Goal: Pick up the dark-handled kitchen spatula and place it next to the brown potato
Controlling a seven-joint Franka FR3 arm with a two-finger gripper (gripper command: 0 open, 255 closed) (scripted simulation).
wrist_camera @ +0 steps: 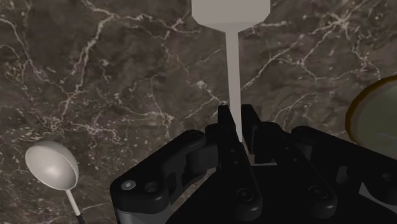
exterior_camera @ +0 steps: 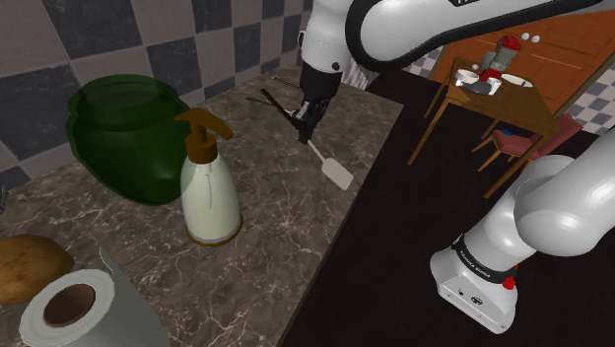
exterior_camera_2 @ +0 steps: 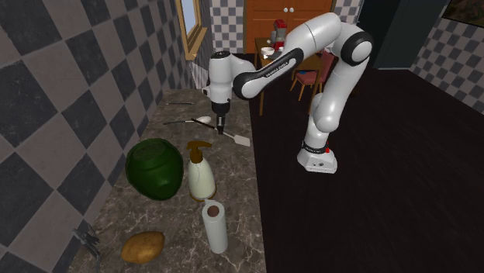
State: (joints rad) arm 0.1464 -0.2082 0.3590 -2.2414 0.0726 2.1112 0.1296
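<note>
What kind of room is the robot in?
Most likely a kitchen: a marbled counter against checkered wall tiles, a paper towel roll and potato on it, and a spatula in the claw.

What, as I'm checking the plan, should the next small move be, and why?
Probably lift straight up: the black gripper is shut on the white-bladed, dark-handled spatula, and the cream pump bottle and round green jar stand between it and the brown potato.

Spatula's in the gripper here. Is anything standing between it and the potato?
Yes. The green jar and the pump bottle stand on the counter between the held spatula and the potato, with a paper towel roll beside the potato. The gripper would likely have to carry it over or around them.
</note>
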